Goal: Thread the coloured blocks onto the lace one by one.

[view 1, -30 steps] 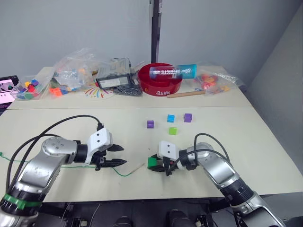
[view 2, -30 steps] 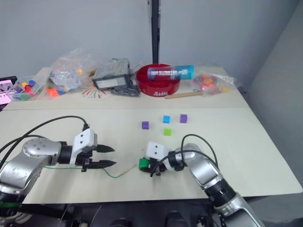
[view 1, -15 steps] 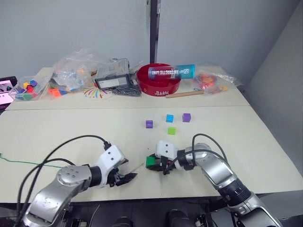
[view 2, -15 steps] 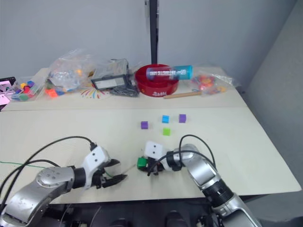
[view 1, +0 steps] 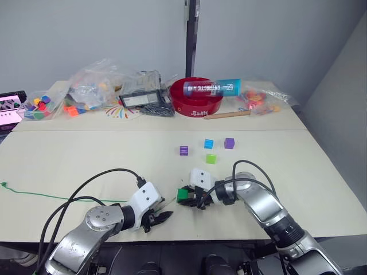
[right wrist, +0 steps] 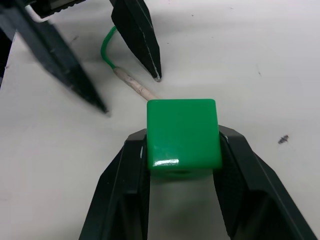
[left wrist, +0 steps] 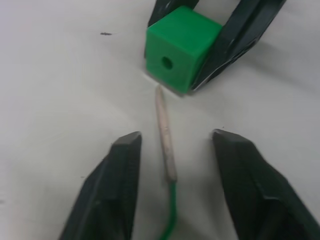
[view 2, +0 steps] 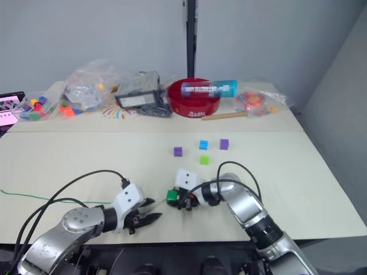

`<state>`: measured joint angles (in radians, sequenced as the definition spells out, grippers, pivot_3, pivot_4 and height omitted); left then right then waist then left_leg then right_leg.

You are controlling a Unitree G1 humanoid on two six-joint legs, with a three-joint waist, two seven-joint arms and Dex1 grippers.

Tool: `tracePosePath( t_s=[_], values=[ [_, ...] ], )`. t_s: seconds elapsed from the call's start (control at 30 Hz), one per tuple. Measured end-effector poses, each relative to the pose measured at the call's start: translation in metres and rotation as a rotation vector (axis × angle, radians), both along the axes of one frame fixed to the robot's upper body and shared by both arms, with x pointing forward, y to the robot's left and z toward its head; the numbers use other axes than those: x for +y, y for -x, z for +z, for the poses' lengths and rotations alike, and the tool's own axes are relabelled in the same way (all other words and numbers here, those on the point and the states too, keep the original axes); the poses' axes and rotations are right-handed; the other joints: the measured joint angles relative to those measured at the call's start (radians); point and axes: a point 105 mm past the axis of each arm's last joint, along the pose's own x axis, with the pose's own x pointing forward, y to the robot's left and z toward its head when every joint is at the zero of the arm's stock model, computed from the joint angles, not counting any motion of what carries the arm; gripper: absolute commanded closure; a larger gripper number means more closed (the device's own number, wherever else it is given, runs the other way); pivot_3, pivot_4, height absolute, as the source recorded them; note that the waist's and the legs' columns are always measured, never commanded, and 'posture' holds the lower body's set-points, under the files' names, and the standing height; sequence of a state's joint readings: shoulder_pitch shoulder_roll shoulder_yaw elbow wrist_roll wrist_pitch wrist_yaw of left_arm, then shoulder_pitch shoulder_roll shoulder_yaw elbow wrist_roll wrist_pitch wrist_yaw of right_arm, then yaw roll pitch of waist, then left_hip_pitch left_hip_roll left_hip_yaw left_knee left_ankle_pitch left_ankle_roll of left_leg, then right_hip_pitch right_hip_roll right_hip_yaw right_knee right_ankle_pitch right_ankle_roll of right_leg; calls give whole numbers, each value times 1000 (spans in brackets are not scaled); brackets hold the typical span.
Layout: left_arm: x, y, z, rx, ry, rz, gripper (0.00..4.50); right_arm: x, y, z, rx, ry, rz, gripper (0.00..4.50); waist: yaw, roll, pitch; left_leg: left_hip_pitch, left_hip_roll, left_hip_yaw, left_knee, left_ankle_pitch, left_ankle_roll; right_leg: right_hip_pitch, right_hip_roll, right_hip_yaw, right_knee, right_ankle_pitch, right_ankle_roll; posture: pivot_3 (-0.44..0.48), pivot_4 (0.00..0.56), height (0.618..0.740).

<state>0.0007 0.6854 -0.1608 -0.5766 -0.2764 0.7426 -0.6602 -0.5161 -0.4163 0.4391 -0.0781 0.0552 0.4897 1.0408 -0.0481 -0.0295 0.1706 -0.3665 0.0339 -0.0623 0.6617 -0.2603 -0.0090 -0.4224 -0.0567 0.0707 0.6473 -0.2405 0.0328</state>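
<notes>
Right gripper (right wrist: pixel 182 150) is clamping the dark green block (right wrist: pixel 183 136) between both fingers, sitting low centre of the left eye view at (view 1: pixel 183 195). The block's hole is facing the left gripper; it is showing clearly in the left wrist view.

Left gripper (left wrist: pixel 172 165) is sitting released, fingers spread apart, straddling the lace's pale tip (left wrist: pixel 165 135) without touching it. The tip is lying flat on the table (view 1: pixel 86 160), pointing at the dark green block, its end just short of the block's lower edge and not in the hole.

The lace (view 1: pixel 51 197) is running as a thin green line from the left edge of the left eye view, across the table toward the left gripper at lower centre-left.

The other four blocks are sitting loose around the centre of the frame, well apart from both grippers: purple block (view 1: pixel 183 150), blue block (view 1: pixel 209 144), a second purple block (view 1: pixel 229 143) and light green block (view 1: pixel 211 158) just below the blue one.

Across the upper part of the frame: red bowl (view 1: pixel 200 103) with a blue tube (view 1: pixel 212 87) lying across it, and clear bags of toy pieces (view 1: pixel 92 86) at upper left.
</notes>
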Motion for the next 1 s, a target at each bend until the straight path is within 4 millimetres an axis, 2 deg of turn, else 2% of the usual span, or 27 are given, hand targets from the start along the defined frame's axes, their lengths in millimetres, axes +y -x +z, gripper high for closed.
tracePosePath(
  t_s=[0.13,0.43,0.57,0.7,1.0],
  values=[
    [12,-3,1,-7,-32,6,4466,2,-2,3,-11,-7,-3,3309,-5,0,0,0,0,0,0,0,0,0,0,0,0,0,0,0,150,731],
    [14,-5,2,-6,-34,-22,4466,3,-3,5,-21,-13,-9,3309,-6,0,0,0,0,0,0,0,0,0,0,0,0,0,0,0,150,731],
    [18,-12,9,15,-15,-81,4466,3,-3,5,-20,-14,-7,3309,-4,0,0,-1,0,0,0,0,0,-1,1,0,0,0,0,0,150,731],
    [40,-17,21,61,-76,-146,4466,2,-4,2,-12,-11,-6,3309,-7,0,0,-2,0,0,0,0,0,-2,1,0,0,0,0,0,150,731],
    [38,-12,44,37,-60,-343,4466,3,-1,-2,13,-7,46,3309,2,0,1,-3,0,1,0,0,0,-2,0,0,-1,-1,1,0,150,731]
  ],
)
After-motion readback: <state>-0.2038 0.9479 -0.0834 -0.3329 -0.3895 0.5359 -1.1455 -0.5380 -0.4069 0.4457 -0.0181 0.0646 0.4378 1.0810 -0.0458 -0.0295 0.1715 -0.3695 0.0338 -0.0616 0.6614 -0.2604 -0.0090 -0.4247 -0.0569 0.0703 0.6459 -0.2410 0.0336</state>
